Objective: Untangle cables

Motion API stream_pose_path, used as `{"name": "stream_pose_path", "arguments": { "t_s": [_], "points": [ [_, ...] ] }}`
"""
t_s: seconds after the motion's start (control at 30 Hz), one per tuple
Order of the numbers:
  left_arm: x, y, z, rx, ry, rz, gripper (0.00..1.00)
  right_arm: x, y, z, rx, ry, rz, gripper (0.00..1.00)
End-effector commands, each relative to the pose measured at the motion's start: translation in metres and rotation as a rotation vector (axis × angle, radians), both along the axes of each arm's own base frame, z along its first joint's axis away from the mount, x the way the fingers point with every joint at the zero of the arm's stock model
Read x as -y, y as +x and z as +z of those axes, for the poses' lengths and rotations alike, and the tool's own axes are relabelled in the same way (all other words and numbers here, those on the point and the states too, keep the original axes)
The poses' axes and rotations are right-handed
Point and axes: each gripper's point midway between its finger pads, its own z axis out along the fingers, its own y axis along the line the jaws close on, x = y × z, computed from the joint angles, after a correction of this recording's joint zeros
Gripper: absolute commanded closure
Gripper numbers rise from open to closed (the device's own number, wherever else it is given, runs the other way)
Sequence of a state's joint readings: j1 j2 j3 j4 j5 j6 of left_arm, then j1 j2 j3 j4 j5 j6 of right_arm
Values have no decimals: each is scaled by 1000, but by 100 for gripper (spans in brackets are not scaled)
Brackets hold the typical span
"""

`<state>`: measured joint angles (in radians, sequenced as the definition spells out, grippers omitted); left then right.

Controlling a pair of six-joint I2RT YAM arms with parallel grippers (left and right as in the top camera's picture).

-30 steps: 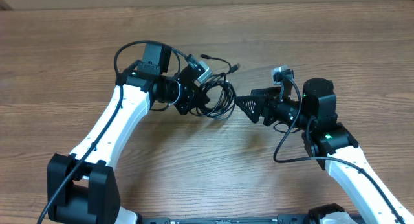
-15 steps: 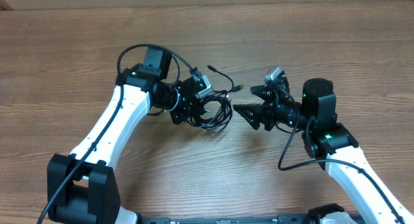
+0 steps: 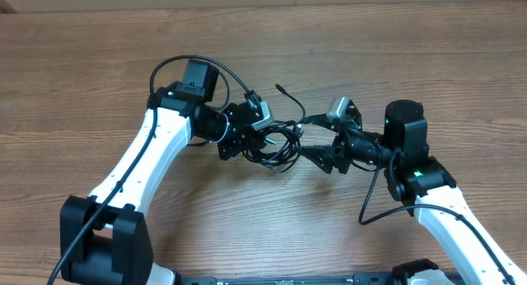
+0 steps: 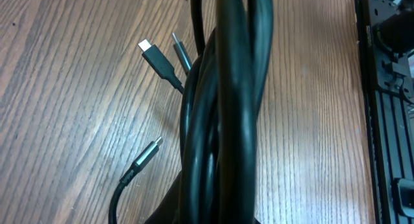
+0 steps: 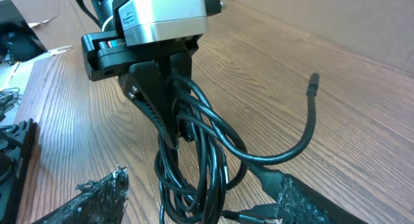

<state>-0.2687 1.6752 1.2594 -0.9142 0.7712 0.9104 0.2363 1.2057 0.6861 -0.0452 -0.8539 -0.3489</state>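
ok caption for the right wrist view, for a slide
Left gripper shut on the looped cables, with the open right gripper framing the bundle from below.

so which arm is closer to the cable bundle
Left arm: its fingers are shut on the cable bundle. The right arm's open fingers sit either side of its loops.

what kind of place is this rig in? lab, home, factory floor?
Most likely a robotics lab bench: a white-and-black left arm and right arm mounted at a bare wood-grain table, with a tangle of thin black cables between them.
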Motion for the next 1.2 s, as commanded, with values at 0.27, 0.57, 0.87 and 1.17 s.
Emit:
{"name": "stream_pose_path", "arguments": {
  "t_s": [0.27,0.57,0.87,1.17],
  "points": [
    [3,-6,16,15,-26,-23,96,-1,-2,5,23,-1,25,26],
    [-17,-22,-2,3,110,-76,96,-2,-3,5,174,-61,83,24],
    [-10,-23,3,103,60,-192,95,-9,-15,10,310,-66,202,23],
    [19,-26,17,166,-58,-263,91,-40,-42,9,309,-48,320,24]
  ]
}}
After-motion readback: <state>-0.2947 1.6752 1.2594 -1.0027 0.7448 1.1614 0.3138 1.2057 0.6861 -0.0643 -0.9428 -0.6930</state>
